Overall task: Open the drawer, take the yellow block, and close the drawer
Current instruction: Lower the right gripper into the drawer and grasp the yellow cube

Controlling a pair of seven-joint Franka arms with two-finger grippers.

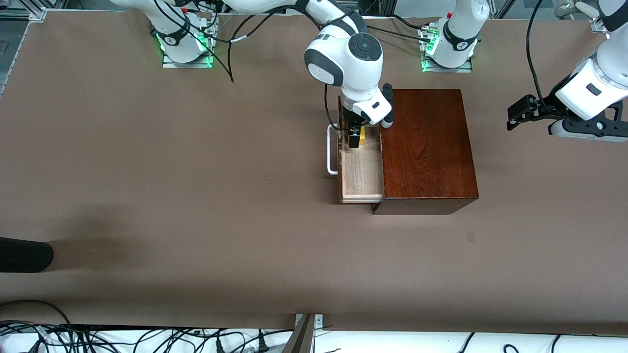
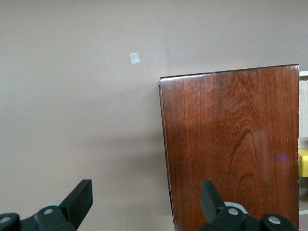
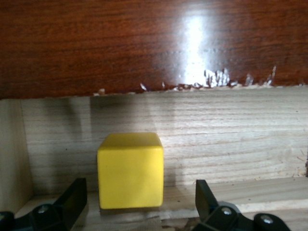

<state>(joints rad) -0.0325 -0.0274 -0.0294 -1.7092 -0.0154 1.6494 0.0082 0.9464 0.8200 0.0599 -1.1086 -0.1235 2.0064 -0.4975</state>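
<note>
Front view: drawer [image 1: 362,169] of the dark wooden box [image 1: 428,147] is pulled out toward the right arm's end of the bench [image 1: 196,196]; white handle [image 1: 332,149] sticks out from its face.
Right gripper [image 1: 354,138]: down inside the open drawer, at the end nearer the robot bases; jaws released, spread wide.
Yellow block [image 1: 362,136]: on the pale drawer floor, touching or just beside the gripper's black fingers, mostly hidden by the wrist.
Left gripper [image 1: 512,117]: hangs over bare bench well off the box toward the left arm's end; jaws released, nothing between them; this arm waits.
Left wrist view: box top [image 2: 231,149] fills one side, a sliver of yellow block [image 2: 303,163] at the picture's edge, a small pale tag [image 2: 135,58] on the bench.
Right wrist view: yellow block [image 3: 130,170] sits upright between the two fingers [image 3: 72,199], closer to one than the other, backed by the drawer's light-wood wall [image 3: 216,139].
Step in hand: grasp of the block, not yet closed.
How to do well: centre the jaws on the block first so it is not shoved sideways, go low enough to catch its flat faces, clench squarely, lift straight up clear of the drawer walls.
Risk: off-centre squeeze may twist the cube or jam it against the wall.
Left to do: lift out, then push drawer shut.
</note>
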